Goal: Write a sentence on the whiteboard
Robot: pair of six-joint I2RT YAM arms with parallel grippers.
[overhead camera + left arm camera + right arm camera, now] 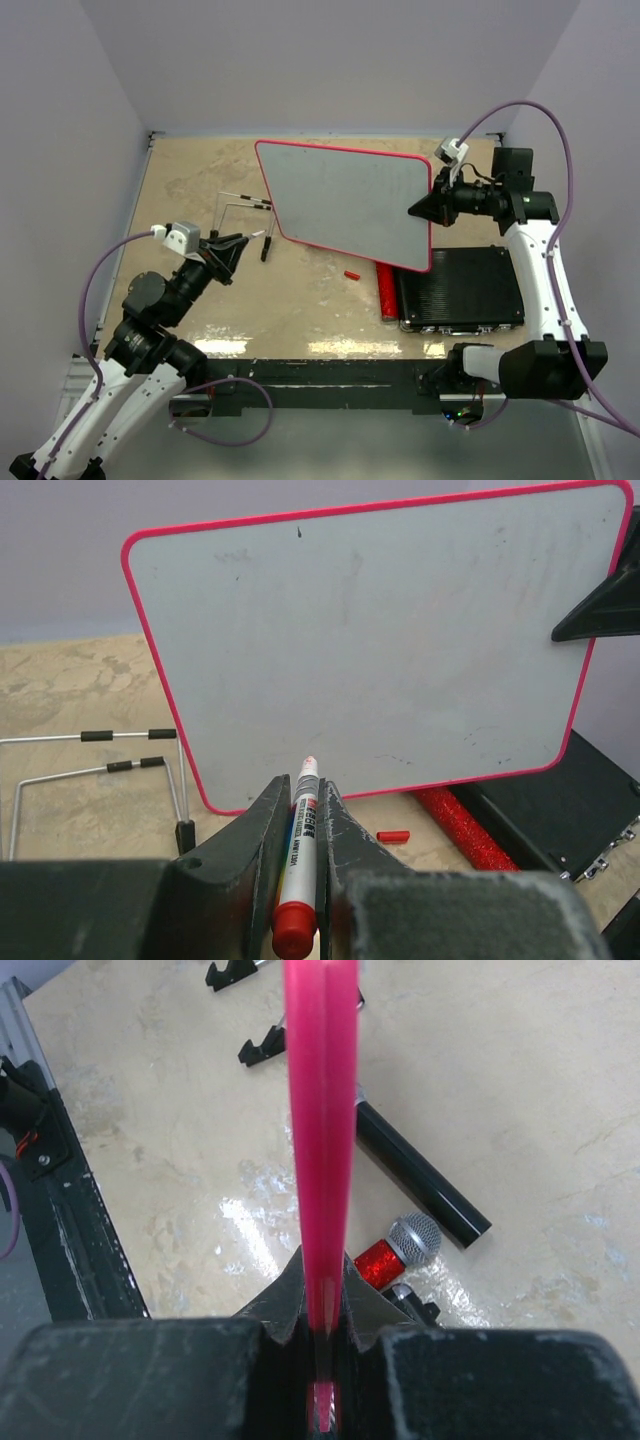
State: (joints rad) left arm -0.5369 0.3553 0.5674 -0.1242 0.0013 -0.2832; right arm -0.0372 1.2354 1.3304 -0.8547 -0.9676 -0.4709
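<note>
The whiteboard (350, 203), white with a thin red frame, is held up off the table, tilted, facing the left arm. My right gripper (420, 211) is shut on its right edge; in the right wrist view I see the red edge (322, 1140) end-on between the jaws. My left gripper (232, 250) is shut on a white marker (300, 840) with a red end, its uncapped tip pointing at the board's lower part (380, 640), a short gap away. The board shows only faint smudges; no sentence is visible on it.
A wire stand (240, 205) lies left of the board. A small red cap (351, 273) lies on the table below the board. A black ribbed case (462, 288) and a red glitter microphone (385, 290) sit at right. A black tube (420, 1175) lies near it.
</note>
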